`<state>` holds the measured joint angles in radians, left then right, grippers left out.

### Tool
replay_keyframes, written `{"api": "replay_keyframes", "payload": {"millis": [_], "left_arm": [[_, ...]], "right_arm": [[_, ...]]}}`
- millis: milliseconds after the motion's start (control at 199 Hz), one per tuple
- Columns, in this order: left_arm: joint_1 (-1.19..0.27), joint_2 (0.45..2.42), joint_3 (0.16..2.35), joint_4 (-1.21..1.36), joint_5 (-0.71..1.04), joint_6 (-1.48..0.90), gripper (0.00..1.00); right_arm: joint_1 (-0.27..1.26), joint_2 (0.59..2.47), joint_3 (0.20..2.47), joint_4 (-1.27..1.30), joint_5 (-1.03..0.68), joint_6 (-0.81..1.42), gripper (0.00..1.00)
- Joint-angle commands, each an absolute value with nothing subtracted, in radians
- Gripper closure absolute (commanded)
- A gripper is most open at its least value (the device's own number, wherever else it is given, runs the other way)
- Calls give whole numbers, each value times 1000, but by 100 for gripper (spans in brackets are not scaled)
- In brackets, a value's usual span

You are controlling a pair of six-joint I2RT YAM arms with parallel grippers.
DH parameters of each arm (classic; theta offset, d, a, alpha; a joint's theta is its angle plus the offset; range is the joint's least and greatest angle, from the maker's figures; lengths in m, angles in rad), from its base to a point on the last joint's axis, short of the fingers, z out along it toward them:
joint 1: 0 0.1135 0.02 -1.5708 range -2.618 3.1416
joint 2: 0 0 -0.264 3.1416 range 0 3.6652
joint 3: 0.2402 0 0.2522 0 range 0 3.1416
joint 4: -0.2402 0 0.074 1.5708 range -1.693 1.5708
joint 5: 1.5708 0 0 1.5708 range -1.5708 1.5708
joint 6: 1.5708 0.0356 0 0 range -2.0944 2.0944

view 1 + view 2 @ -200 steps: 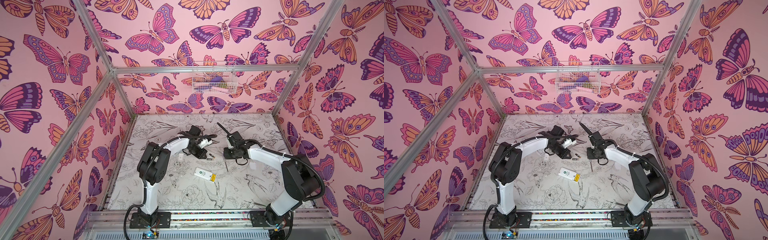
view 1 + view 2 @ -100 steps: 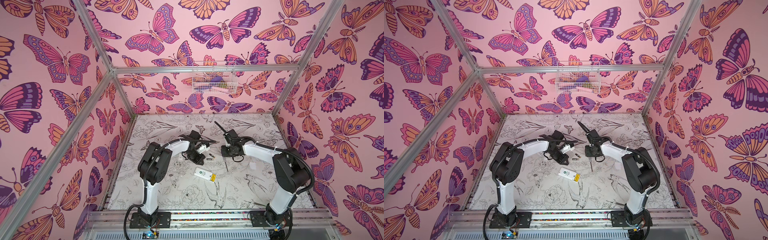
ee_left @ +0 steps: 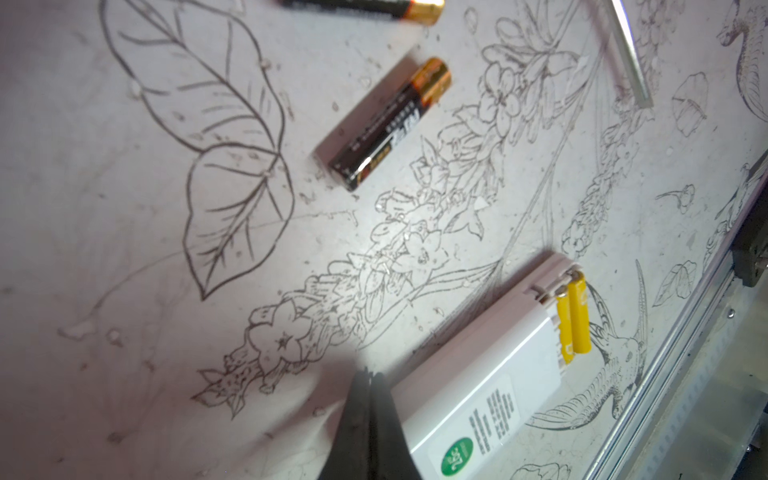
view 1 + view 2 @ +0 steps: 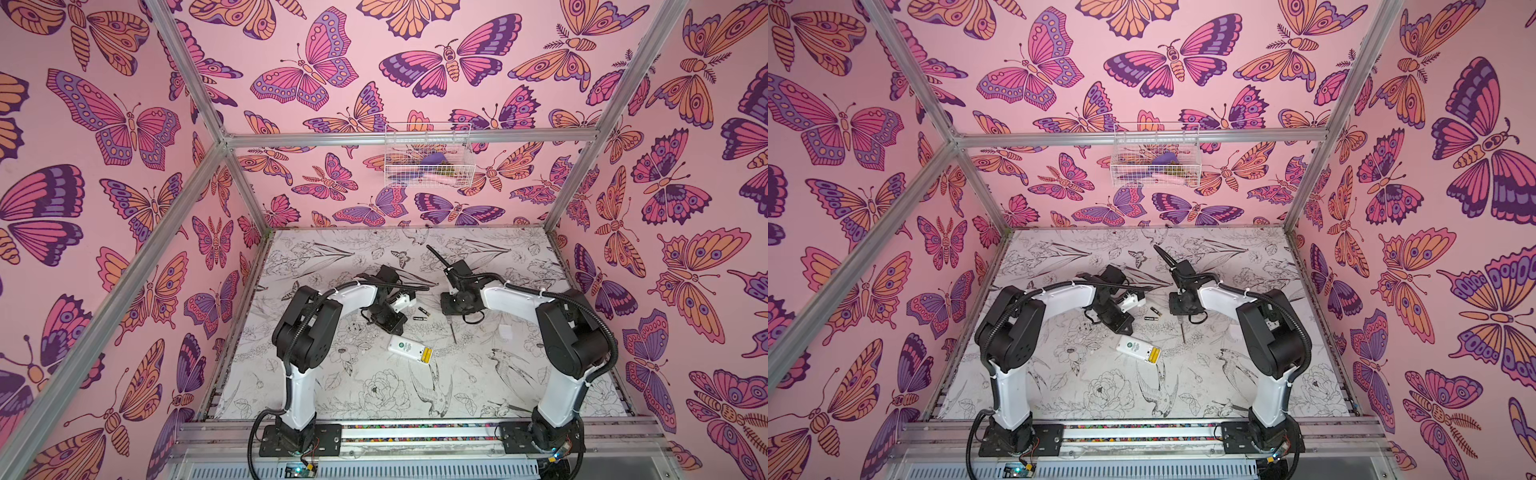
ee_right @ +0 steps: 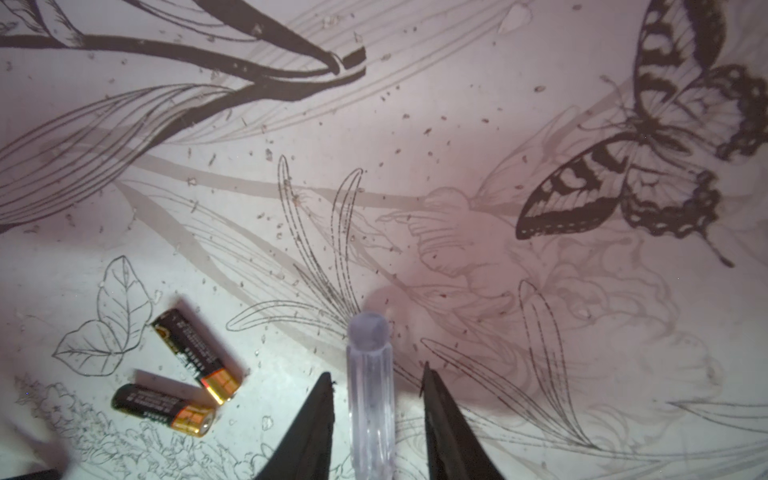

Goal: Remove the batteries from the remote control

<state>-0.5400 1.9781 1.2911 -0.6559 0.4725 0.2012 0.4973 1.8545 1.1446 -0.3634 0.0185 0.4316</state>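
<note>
Left end effector (image 3: 369, 380) closed, right end effector (image 5: 377, 374) parted, arms bent inward

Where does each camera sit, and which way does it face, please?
Both top views: high at the front, looking down toward the back wall over the table; the left arm and right arm show whole.
Left wrist: on the left arm, low over the table, looking past the shut left gripper at the white remote holding the yellow batteries.
Right wrist: on the right arm, looking down past the open right gripper straddling the clear screwdriver handle.
Shared: both wrist views show the two black batteries.
</note>
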Motion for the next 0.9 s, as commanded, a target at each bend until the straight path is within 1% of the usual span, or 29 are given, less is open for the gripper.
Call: {"api": "replay_keyframes", "payload": {"millis": [0, 391, 562, 727, 807, 897], "left_arm": [[-543, 1928, 1262, -660, 463, 211, 100], [-543, 1875, 1180, -606, 460, 212, 100], [-543, 1848, 1181, -596, 442, 212, 100], [-514, 1823, 1266, -621, 417, 209, 82], [-490, 1818, 1329, -626, 417, 211, 75], [-479, 1825, 1403, -618, 424, 246, 64]], "right_arm": [[496, 1868, 1161, -370, 32, 449, 63], [495, 1895, 1162, -365, 47, 455, 64], [497, 1900, 1152, -356, 41, 465, 72], [497, 1880, 1150, -364, 57, 474, 89], [496, 1859, 1167, -389, 65, 470, 92], [493, 1808, 1183, -403, 93, 472, 93]]}}
